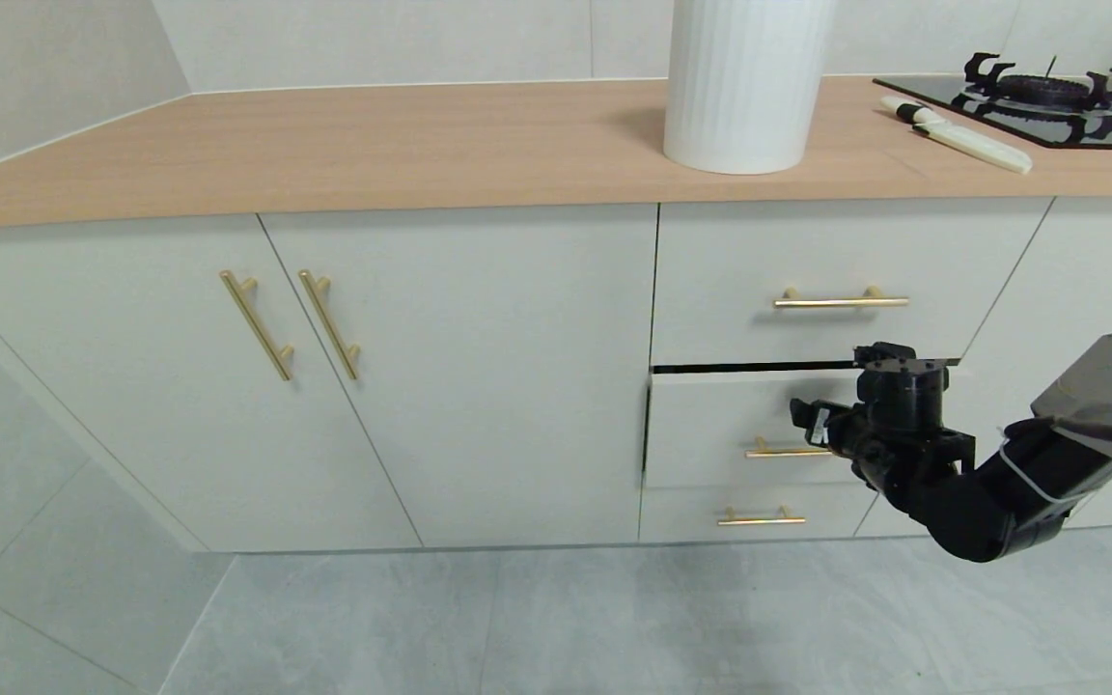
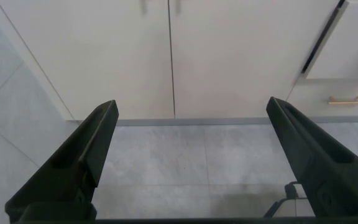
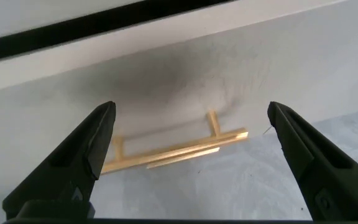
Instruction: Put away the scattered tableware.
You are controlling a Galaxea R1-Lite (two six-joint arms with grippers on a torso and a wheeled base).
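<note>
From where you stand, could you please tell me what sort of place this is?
Most likely a home kitchen: a wooden countertop carries a gas hob and a white knife, with pale cabinets and brass-handled drawers beneath.

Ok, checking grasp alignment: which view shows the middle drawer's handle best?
Right wrist view: the handle, close up, framed by the open right gripper. Head view: gripper hides one end. Left wrist view: a gold bar at the edge, drawer unclear.
</note>
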